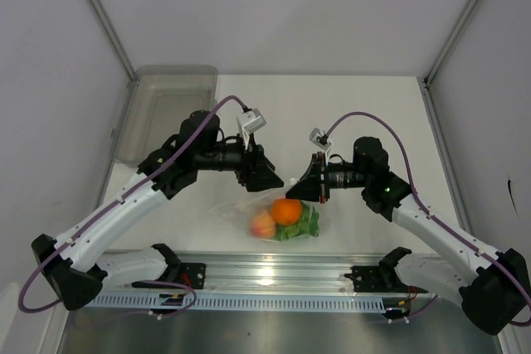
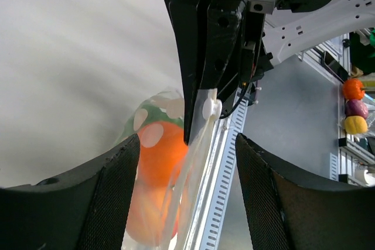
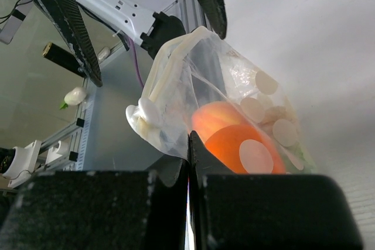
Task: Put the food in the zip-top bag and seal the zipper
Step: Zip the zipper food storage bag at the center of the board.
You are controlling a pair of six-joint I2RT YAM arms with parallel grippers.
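The zip-top bag (image 1: pixel 278 215) is a clear pouch with white dots, lying near the table's front edge. Inside are an orange fruit (image 1: pixel 287 210), a second, paler orange fruit (image 1: pixel 263 224) and green lettuce (image 1: pixel 304 225). I cannot make out the beige lump. My right gripper (image 3: pixel 192 140) is shut on the bag's top edge, beside the white zipper slider (image 3: pixel 145 112). My left gripper (image 2: pixel 186 143) is open. Its fingers (image 2: pixel 111 185) straddle the bag's zipper strip (image 2: pixel 193 162) without touching it. Both grippers meet above the bag in the top view, the left (image 1: pixel 270 178) and the right (image 1: pixel 304 188).
A rigid translucent grey bin (image 1: pixel 166 109) stands at the back left. An aluminium rail (image 1: pixel 265 275) with the arm bases runs along the near edge, just in front of the bag. White walls close in both sides. Toy vegetables (image 2: pixel 353 106) sit off the table.
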